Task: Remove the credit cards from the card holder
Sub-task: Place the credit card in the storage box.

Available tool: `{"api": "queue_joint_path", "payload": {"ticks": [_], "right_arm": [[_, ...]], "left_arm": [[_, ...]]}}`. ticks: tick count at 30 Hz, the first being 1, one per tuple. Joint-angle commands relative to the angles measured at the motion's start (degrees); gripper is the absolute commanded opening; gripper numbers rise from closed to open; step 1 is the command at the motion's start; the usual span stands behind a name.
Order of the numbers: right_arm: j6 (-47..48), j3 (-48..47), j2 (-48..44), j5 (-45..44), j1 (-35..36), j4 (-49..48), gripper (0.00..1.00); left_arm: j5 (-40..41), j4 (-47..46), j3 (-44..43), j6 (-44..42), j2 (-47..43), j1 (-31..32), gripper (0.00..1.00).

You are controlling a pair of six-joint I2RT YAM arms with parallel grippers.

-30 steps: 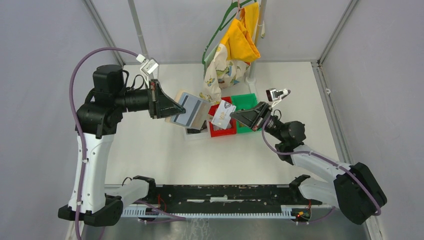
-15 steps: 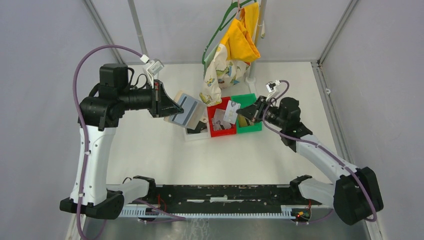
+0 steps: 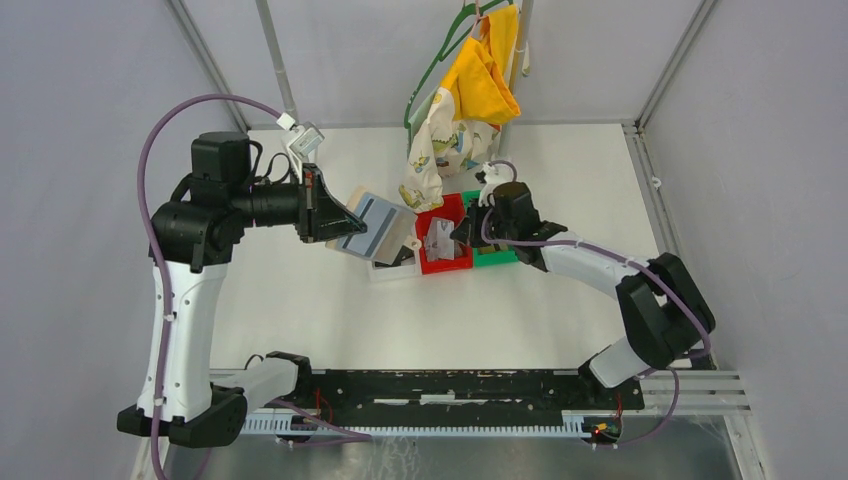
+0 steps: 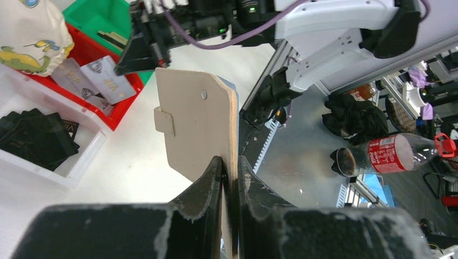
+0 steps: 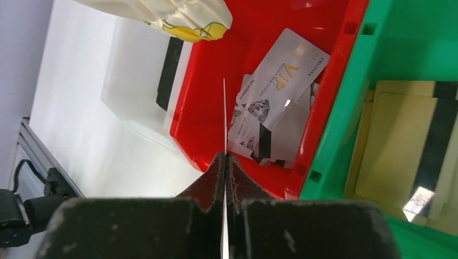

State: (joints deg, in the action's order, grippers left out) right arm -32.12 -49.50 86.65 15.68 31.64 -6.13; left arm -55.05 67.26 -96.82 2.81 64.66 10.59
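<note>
The table point(image 3: 300, 300) is carrying three bins in a row: white point(image 3: 385, 268), red point(image 3: 445, 266) and green point(image 3: 500, 256). The white bin is holding several black cards point(image 4: 38, 145). The red one is holding at least three silver cards point(image 5: 281, 75), one marked VIP. The green one is holding at least two gold cards point(image 5: 405, 140) with black stripes.

The left gripper point(image 4: 229, 162) is clamping one holder point(image 4: 194, 124) by its edge, in the air just left of the white bin. The holder is tilted with its striped face up, its long axis pointing away from the fingers toward the bins.

The right gripper point(image 5: 225, 156) is pinching one card point(image 5: 224, 118) above the red bin. The card is lying edge-on to the wrist camera, its long axis running across the fingertips.
</note>
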Motion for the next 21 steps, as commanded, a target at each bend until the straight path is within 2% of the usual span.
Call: {"api": "queue_joint_path", "payload": {"ticks": [1, 7, 8, 11, 15, 21], "right_arm": [[2.75, -4.93, 4.3, -3.06, 2.38, -0.99, 0.0], [3.2, -6.44, 7.03, -2.4, 3.67, -3.22, 0.0], [3.67, -6.64, 7.15, -2.22, 3.81, -3.46, 0.03], [5.27, -6.38, 5.84, -3.02, 4.33, -3.78, 0.25], [5.66, -3.22, 0.83, -5.21, 4.55, -5.26, 0.36], [6.41, -2.18, -6.72, -6.92, 4.73, -3.66, 0.58]], "left_arm": [[-6.33, -2.05, -1.05, -2.46, -1.28, -0.13, 0.02], [-8.8, -2.55, -1.49, -2.46, -1.94, -0.14, 0.02], [-9.27, -2.64, -1.45, -2.46, -1.99, -0.13, 0.02], [-9.8, -2.7, -1.27, -2.46, -2.04, -0.13, 0.02], [-10.08, -3.03, -1.21, -2.46, -2.41, -0.13, 0.02], [-9.86, -3.19, -0.67, -2.46, -2.36, -0.11, 0.02]]}}
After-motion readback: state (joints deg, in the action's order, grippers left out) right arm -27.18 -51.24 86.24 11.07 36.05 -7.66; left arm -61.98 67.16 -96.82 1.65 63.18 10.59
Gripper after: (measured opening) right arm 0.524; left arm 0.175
